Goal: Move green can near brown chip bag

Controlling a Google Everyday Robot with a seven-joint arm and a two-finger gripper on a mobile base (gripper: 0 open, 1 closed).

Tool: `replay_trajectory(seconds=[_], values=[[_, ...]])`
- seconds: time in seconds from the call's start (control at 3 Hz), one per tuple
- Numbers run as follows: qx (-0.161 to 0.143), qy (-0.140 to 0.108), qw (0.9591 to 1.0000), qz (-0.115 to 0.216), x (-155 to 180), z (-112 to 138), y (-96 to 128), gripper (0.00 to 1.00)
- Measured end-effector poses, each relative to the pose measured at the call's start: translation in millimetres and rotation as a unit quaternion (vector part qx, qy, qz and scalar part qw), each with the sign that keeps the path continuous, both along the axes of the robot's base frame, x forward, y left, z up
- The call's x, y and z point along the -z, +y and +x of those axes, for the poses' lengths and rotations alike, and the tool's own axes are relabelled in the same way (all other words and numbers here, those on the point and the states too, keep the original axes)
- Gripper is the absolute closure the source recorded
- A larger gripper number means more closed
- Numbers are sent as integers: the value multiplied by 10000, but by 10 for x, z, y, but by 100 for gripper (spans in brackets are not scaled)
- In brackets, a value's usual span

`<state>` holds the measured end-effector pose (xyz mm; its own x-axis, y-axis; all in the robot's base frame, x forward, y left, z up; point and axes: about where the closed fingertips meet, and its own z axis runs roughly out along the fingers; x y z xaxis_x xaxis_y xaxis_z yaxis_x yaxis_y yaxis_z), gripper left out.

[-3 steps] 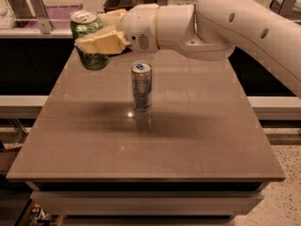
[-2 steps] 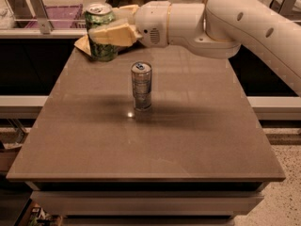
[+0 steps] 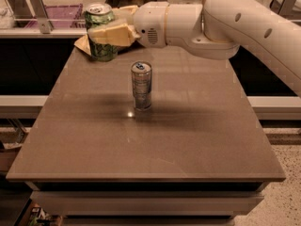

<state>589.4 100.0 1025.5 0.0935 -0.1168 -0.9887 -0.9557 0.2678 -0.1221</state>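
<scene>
The green can (image 3: pixel 99 21) is upright at the far left of the table, its base well above the surface. My gripper (image 3: pixel 105 32) is shut on it, one pale yellow finger (image 3: pixel 113 35) lying across its front. The brown chip bag (image 3: pixel 81 43) lies just behind and to the left of the can. Only a tan corner of the bag shows; the can and gripper hide the rest. My white arm (image 3: pixel 225 22) reaches in from the right.
A tall slim silver-grey can with a blue top (image 3: pixel 141 85) stands near the middle of the brown table (image 3: pixel 155 145). Behind the table runs a counter with a purple tray (image 3: pixel 61 15) and metal posts.
My gripper has carried the green can to the right and farther back, close to the chip bag. The slim can has not moved.
</scene>
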Motion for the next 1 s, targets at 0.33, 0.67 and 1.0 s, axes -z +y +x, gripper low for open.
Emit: replay_trajectory(seconds=[0.33,0.67,1.0], values=[[409,120,9989,-205,50,95,-106,100],[794,159,9966,-166,126,280,-325,100],[1044,69,9945,-47,179,494,-568,100]])
